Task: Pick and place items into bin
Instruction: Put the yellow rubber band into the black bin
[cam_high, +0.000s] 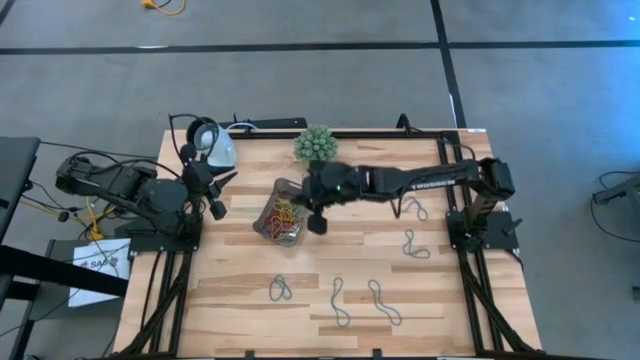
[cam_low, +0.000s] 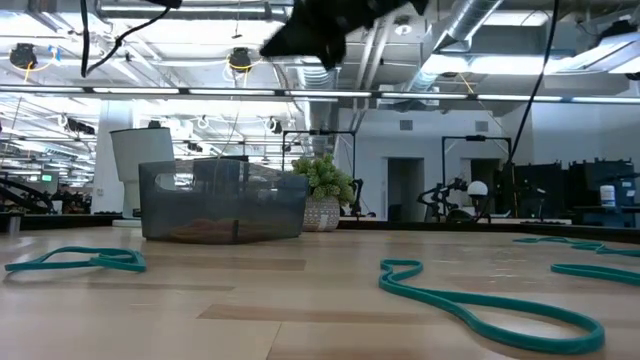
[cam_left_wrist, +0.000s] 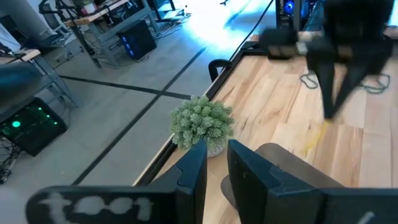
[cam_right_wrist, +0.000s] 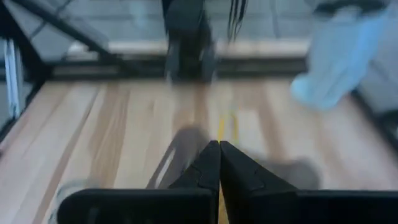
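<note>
The bin (cam_high: 279, 222), a dark translucent tray, stands mid-table and holds several red, yellow and orange items; the low view shows the bin (cam_low: 222, 200) side-on. Several grey-teal items (cam_high: 340, 302) lie loose on the wood toward the near and right sides. My right gripper (cam_high: 318, 222) is high above the table just right of the bin, shut, with a blurred yellow item (cam_right_wrist: 227, 127) at its tips. My left gripper (cam_left_wrist: 215, 167) waits at the table's left edge, open, nothing between its fingers. My right gripper has a thin yellow item pinched between its two shut fingers; a yellow sliver (cam_right_wrist: 221, 202) shows in the seam between them. The item trails beyond the fingertips, hanging clear above the wood (cam_left_wrist: 314, 138). Blur hides which part of the loop is held.
A spiky green plant ball (cam_high: 315, 143) stands at the far edge behind the bin, and a white lamp head (cam_high: 213, 145) sits at the far left corner. Teal loops (cam_low: 480, 300) lie across the near table; bare wood shows between them.
</note>
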